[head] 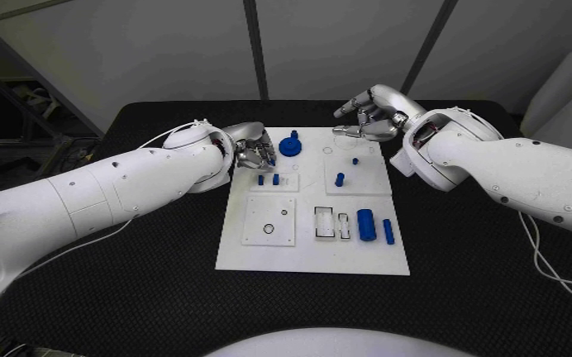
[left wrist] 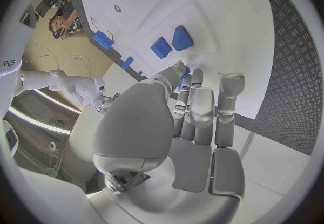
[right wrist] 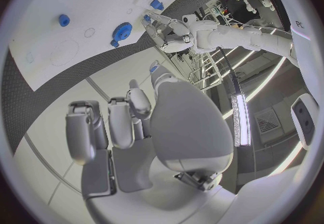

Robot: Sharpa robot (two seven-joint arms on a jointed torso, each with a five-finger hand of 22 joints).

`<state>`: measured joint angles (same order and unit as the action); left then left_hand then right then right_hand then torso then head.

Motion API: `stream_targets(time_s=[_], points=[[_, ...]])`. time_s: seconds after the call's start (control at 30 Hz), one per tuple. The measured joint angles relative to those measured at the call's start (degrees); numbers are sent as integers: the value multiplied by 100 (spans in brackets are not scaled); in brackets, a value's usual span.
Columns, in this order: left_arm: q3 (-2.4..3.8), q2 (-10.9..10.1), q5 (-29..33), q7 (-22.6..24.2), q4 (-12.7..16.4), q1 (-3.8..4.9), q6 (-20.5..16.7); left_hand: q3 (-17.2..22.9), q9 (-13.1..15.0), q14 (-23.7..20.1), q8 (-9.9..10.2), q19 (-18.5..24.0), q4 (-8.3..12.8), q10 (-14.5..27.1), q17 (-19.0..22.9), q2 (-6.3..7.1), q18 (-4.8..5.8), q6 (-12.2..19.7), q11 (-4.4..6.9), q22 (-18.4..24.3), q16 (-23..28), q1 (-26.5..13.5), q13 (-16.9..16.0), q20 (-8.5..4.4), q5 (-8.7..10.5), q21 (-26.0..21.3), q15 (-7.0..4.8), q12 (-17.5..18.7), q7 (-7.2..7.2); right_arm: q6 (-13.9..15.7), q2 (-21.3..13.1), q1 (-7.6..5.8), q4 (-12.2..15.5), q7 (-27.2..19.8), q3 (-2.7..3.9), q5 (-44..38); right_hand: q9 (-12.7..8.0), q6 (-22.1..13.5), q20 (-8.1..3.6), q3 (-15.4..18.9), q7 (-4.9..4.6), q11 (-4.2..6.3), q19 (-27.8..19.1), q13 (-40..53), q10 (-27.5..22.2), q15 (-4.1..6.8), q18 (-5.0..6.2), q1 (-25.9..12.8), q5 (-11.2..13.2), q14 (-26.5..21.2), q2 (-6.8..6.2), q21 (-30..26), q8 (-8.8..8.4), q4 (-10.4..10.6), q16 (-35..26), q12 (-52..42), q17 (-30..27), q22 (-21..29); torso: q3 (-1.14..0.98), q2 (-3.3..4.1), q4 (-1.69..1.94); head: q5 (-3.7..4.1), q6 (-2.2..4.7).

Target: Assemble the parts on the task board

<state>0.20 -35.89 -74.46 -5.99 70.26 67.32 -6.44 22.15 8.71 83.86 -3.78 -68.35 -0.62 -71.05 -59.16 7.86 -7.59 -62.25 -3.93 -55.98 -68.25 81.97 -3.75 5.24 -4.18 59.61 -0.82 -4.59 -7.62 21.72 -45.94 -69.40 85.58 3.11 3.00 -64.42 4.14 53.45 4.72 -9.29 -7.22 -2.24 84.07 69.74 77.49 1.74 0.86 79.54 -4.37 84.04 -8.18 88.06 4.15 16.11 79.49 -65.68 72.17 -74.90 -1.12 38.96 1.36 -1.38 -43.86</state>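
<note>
Task board [head: 312, 245] sits mid-table, white plate, w/ blue parts on it: gear [head: 292, 147] near the far-left corner, two small pegs [head: 269, 180] just in front of it, a peg [head: 339, 179] standing mid-board, small peg [head: 354, 160] a bit farther back, and a big cylinder [head: 366, 225] w/ a slim pin [head: 388, 231] beside it toward the near-right. Risk, as I judge it: left hand [head: 253, 154] is crowded right against the gear and the two small pegs, so any sideways sweep could knock the pegs over or nudge the board off position; a pinch that's off-centre could tip the part instead of lifting it. Standing mid-board peg is also exposed if the right arm crosses low. Left hand: fingers curled in, tips at the board's left edge next to the gear; left wrist view shows something blue at the fingertips [left wrist: 183, 81], but can't tell if it's actually held or just behind them. Right hand [head: 372, 119]: hovers over the board's far-right corner, fingers loosely bent and apart, nothing in it, touching nothing as far as I can see.
</note>
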Motion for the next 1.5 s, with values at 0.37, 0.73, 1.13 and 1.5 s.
stream_targets(time_s=[0.37, 0.73, 1.13, 1.5], points=[[-4, -40, 0, -89, -40, -12, 76, 0, -233, 0, 14, 0, 0, 20, 76, 92, 0, 555, 21, -9, 0, -92, 1, 0, 88, 0, 0, 0, 42, 0, -24, 0, 3, 7, 0, 0, 0, 0, 0, 0, 0, 0, 0, -30, 0, 0, 0, 0, 0, 0, 0, -5, 0, 0, -29, 29, -13, 0, 1, -1, 1, 7, 5], [3, -176, 48, -109, -13, -9, 42, -231, -461, -31, 13, 276, -23, 258, 399, 208, -157, 1140, -51, 331, 190, -207, -2, 52, 88, -380, 31, 50, -8, -145, -76, 0, -112, 177, 0, -126, -5, 87, -14, -133, 15, -2, -14, -2257, -1368, 0, 0, 125, 0, 0, 25, -245, -21, 1, -471, 2765, -573, 0, 4, -7, 4, 40, 42], [207, -710, 1145, 160, 198, -19, -494, -34, -361, -594, -391, 820, 101, 215, 1771, -12, -265, 355, -119, 1016, 1304, 64, -18, 103, -31, -1154, 84, -41, -126, -767, -99, 71, -287, 534, -59, -1582, 25, 629, 74, -573, -95, -205, -8, -4742, -1472, -104, 1, 686, 22, 0, -175, -386, 0, -222, -662, 5431, -829, 0, 1, -2, 1, 303, 144], [221, -1248, 4752, 1279, 635, -45, -694, 173, -342, -1005, -454, 1057, 219, -35, 2679, -112, -266, 153, -29, 1100, 2274, 65, -67, 53, -134, -1357, 42, -151, -87, -1194, -44, 205, -327, 820, -143, -2769, 15, 721, 121, -610, -106, -248, 0, -5216, -1515, -145, 93, 709, 21, -1, -197, -535, 0, -296, -729, 5819, -915, 0, 8, 7, 15, 515, 224]])
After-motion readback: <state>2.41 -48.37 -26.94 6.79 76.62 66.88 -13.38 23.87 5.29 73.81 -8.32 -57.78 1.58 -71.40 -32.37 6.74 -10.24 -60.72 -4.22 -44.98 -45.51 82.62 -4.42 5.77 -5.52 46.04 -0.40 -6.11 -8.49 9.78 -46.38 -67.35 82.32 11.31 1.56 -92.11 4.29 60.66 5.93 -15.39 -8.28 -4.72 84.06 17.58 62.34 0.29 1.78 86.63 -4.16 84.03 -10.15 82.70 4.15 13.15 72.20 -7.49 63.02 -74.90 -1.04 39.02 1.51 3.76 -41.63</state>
